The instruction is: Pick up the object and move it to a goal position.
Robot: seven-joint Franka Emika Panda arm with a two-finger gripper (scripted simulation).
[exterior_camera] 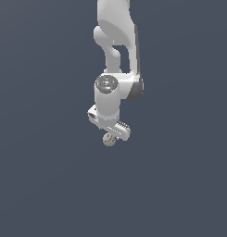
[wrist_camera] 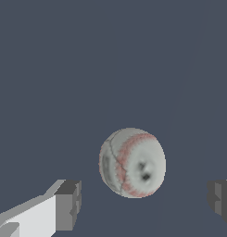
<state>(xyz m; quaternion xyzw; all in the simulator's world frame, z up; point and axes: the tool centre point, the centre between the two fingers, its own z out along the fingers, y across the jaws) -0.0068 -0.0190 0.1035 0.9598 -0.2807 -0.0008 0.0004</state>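
Observation:
The object is a small off-white ball (wrist_camera: 132, 163) with thin red stitch marks, lying on the dark grey surface. In the exterior view the ball (exterior_camera: 109, 140) peeks out just below the white arm's hand. My gripper (wrist_camera: 145, 201) hangs over it and is open: one dark fingertip (wrist_camera: 68, 203) stands to one side of the ball and the other fingertip (wrist_camera: 221, 201) far to the other side, neither touching it. In the exterior view the gripper (exterior_camera: 111, 134) sits right above the ball, its fingers mostly hidden by the hand.
The flat dark grey surface (exterior_camera: 40, 176) spreads all around the arm. Nothing else shows on it.

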